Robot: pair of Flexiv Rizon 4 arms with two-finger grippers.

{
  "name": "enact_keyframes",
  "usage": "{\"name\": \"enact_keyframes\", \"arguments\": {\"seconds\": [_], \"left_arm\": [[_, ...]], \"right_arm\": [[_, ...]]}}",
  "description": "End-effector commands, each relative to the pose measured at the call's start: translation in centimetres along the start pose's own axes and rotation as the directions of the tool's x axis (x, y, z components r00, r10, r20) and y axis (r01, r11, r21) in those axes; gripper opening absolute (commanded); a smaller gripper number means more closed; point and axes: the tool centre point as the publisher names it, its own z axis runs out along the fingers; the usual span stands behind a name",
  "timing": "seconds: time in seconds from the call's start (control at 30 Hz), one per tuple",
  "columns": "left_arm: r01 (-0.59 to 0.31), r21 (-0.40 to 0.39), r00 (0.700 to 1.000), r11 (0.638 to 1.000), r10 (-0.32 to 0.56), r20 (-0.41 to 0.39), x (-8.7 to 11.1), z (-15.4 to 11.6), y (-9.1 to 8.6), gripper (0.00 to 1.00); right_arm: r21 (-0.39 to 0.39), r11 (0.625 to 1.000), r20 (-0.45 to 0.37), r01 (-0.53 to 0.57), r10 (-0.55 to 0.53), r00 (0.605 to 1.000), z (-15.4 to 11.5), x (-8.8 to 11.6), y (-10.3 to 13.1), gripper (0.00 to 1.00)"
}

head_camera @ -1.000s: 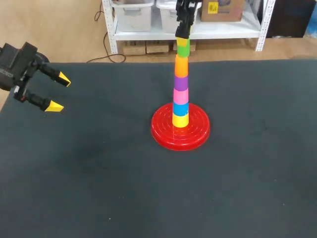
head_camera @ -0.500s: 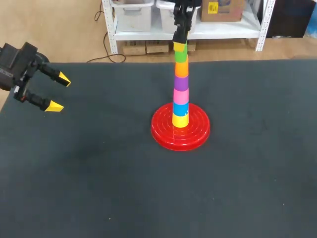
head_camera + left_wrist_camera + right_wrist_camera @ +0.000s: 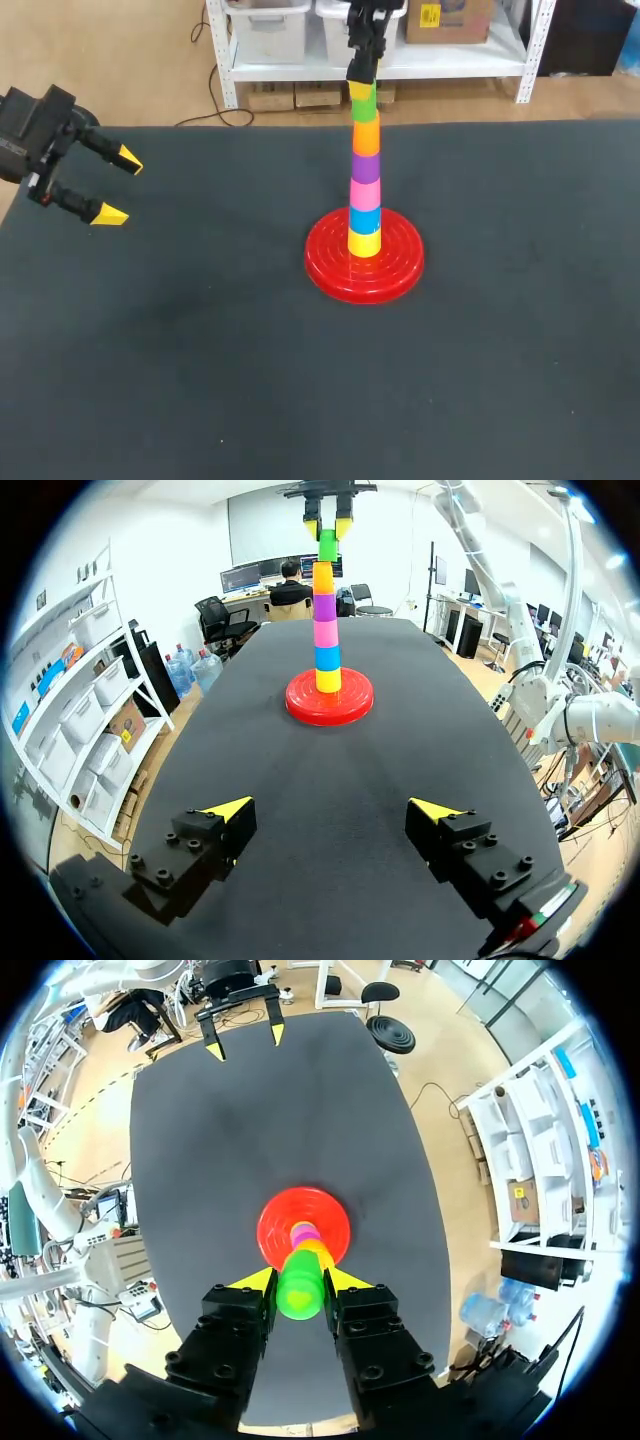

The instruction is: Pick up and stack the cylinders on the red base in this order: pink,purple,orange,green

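You are looking at a dark charcoal table [image 3: 200, 350] with a matte cover, marked here and there by a few tiny pale specks. Near its middle a yellow cylinder [image 3: 364, 242] stands upright, and a blue cylinder [image 3: 365, 219] sits directly on top of it, the two touching and in line.

Table [image 3: 180, 360]: flat top covered in dark, matte charcoal material, faintly mottled, with a few pale specks; far edge straight. Floor [image 3: 120, 60] beyond it: tan, smooth, with a black cable [image 3: 213, 100] trailing across it. White metal shelving rack [image 3: 450, 62] stands behind the table, holding pale storage bins [image 3: 268, 28] and a cardboard box [image 3: 455, 18]. Side wall [image 3: 170, 550] white. Further shelves [image 3: 85, 640] with bins line it. Lighting even, overhead.
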Motion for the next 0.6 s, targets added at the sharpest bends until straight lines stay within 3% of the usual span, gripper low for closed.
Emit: {"name": "enact_keyframes", "arguments": {"seconds": [0.03,0.6], "left_arm": [[-0.001,-0.003,1.0,1.0,0.001,-0.001,0.0,0.0,-0.1,1.0],[-0.001,-0.003,1.0,1.0,0.001,-0.001,0.0,0.0,-0.1,1.0]], "right_arm": [[-0.009,1.0,-0.001,-0.002,0.002,1.0,0.4,0.0,-0.5,0.0],[-0.009,1.0,0.002,-0.02,0.02,1.0,0.5,0.4,-1.7,0.0]]}}
